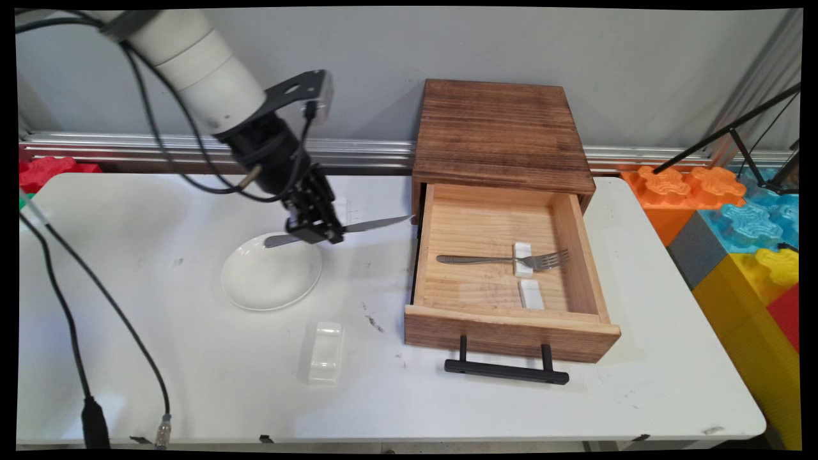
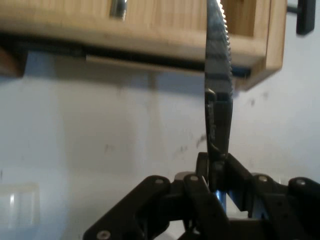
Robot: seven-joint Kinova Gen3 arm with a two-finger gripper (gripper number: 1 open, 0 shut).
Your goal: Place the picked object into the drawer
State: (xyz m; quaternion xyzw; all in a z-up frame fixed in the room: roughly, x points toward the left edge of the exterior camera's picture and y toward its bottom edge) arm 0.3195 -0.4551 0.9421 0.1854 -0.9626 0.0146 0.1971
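Observation:
My gripper (image 1: 317,230) is shut on a metal table knife (image 1: 374,224), held level above the table. The serrated blade points right, its tip close to the left wall of the open wooden drawer (image 1: 422,255). The knife's handle end sticks out left over the rim of a white plate (image 1: 271,276). In the hand view the knife (image 2: 219,75) rises from between my fingers toward the drawer's side (image 2: 150,30). Inside the drawer a fork (image 1: 505,259) lies across a small white rest (image 1: 523,259), with a second white rest (image 1: 530,294) nearer the drawer front.
A clear plastic block (image 1: 326,351) lies on the table in front of the plate. The wooden cabinet (image 1: 501,131) stands at the back, its drawer pulled out with a black handle (image 1: 506,369). Coloured foam blocks (image 1: 741,217) sit beyond the table's right edge. Black cables (image 1: 83,300) hang at left.

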